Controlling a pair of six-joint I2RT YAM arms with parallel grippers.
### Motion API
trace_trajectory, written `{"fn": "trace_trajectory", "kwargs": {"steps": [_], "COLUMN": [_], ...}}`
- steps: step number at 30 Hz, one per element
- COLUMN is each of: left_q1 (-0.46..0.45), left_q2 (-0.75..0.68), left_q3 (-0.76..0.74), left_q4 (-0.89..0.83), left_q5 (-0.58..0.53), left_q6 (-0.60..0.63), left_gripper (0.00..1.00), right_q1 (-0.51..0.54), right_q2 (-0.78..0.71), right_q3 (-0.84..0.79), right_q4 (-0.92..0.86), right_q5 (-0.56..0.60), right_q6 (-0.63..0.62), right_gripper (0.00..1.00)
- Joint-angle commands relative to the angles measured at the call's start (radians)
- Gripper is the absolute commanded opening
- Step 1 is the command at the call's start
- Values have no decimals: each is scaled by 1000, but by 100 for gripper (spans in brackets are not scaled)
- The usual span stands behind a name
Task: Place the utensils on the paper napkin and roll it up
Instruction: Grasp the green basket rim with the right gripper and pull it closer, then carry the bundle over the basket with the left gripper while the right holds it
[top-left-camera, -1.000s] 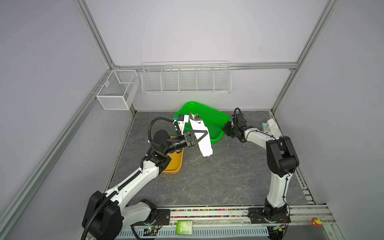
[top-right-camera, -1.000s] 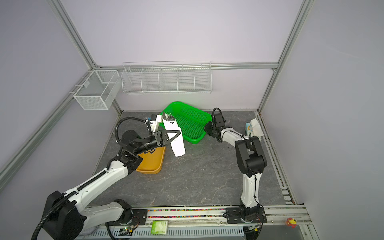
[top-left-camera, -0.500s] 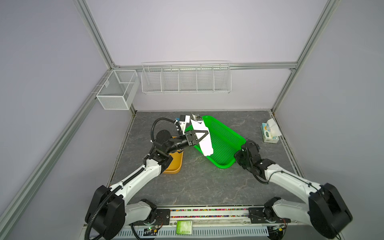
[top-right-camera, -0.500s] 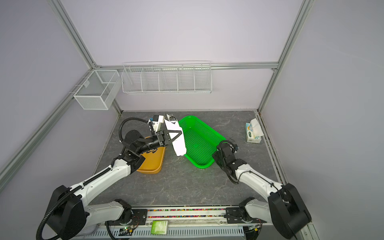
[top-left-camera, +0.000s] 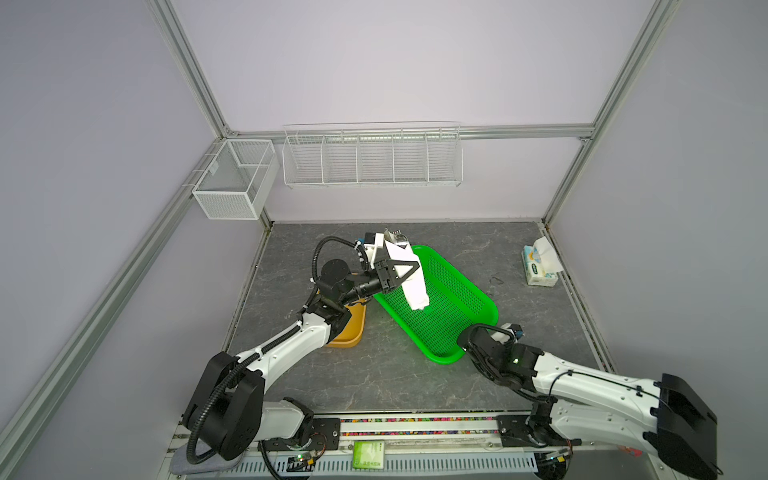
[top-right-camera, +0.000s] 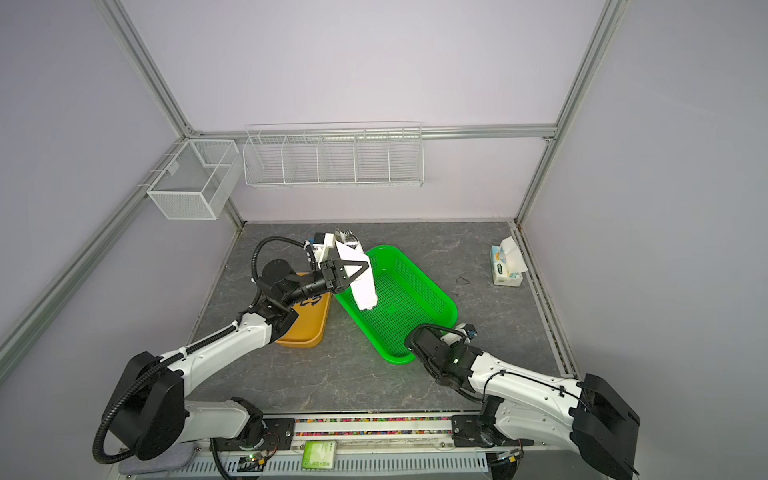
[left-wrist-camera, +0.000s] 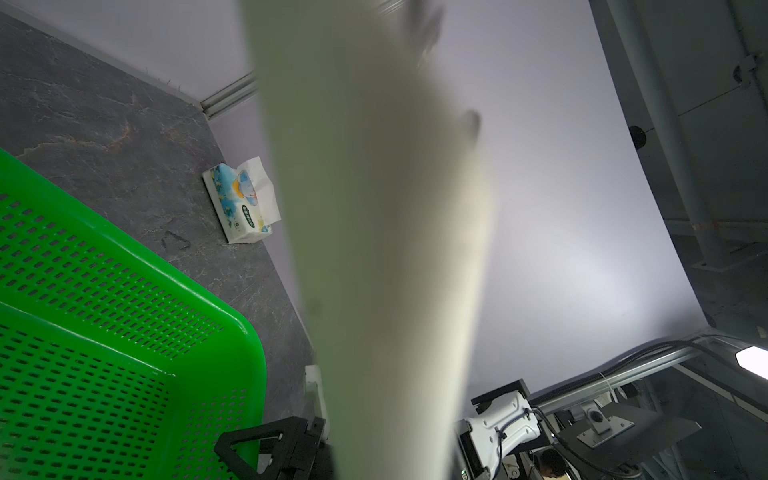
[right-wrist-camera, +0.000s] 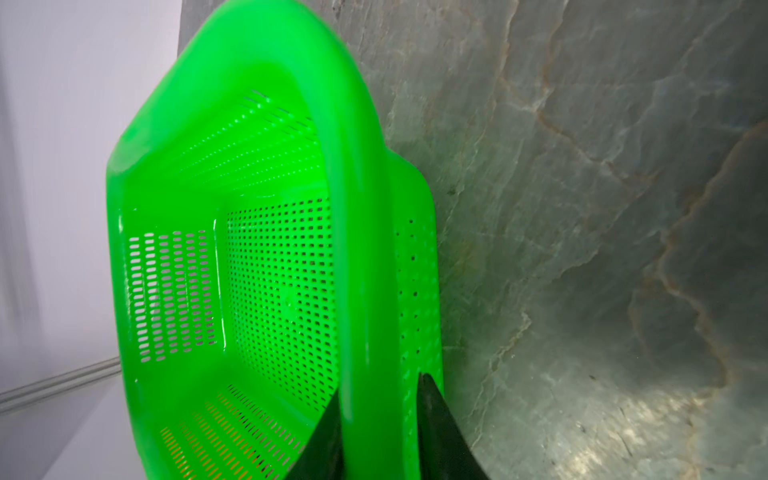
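Green basket nearer front than before, right pincer astride rim.

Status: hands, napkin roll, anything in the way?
Left hand shut on napkin roll, held above green basket; utensils poke out top. Right hand astride basket rim, grip unclear. No obstruction seen.
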Motion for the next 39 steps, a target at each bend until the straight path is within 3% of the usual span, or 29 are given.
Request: {"fn": "trace_trajectory", "kwargs": {"steps": [1, 4, 6, 8, 11, 14, 18, 19, 21, 23, 24, 26, 28, 34, 39], "left_q1": [5, 4, 5, 3, 2, -1, -7, -10, -14, -18, -22, -27, -34, -54, -63], "left_q2": [1, 14, 27, 42, 55, 62, 74, 76, 82, 86, 89, 94, 110, 180, 255], "left_q3": [-6, -8, -8, -3, 6, 13, 22, 22, 23, 24, 23, 24, 25, 41, 57], "left_q4": [51, 29, 35, 45, 49, 39, 30, 27, 24, 21, 24, 21, 20, 23, 33], "left_q5": [-12, -24, -29, -27, -21, -12, 4, 6, 7, 10, 9, 7, 4, -8, -21], "left_q6": [-10, -5, -9, -18, -23, -21, -19, -19, -20, -23, -23, -23, -26, -35, -48], "left_gripper": [0, 0, 0, 0, 0, 0, 0, 0, 0, 0, 0, 0, 0, 0, 0], "right_q1": [5, 2, -17, -57, -200, -418, -733, -771, -847, -869, -877, -882, -884, -884, -884], "right_q2": [-37, -110, -160, -215, -281, -271, -40, 45, 194, 314, 377, 461, 532, 646, 671], "right_q3": [9, 29, 38, 56, 73, 102, 258, 322, 469, 575, 629, 698, 736, 784, 753], "right_q4": [-113, -224, -251, -270, -183, -57, -72, -120, -226, -278, -303, -330, -325, -307, -299], "right_q5": [29, 90, 119, 118, 14, -274, -786, -867, -921, -1020, -1058, -1050, -1125, -1162, -1204], "right_q6": [125, 73, -47, -212, -629, -1014, -1415, -1509, -1629, -1747, -1792, -1814, -1846, -1845, -1834], "right_gripper": [44, 61, 69, 74, 78, 82, 84, 82, 75, 75, 69, 69, 68, 66, 48]}}
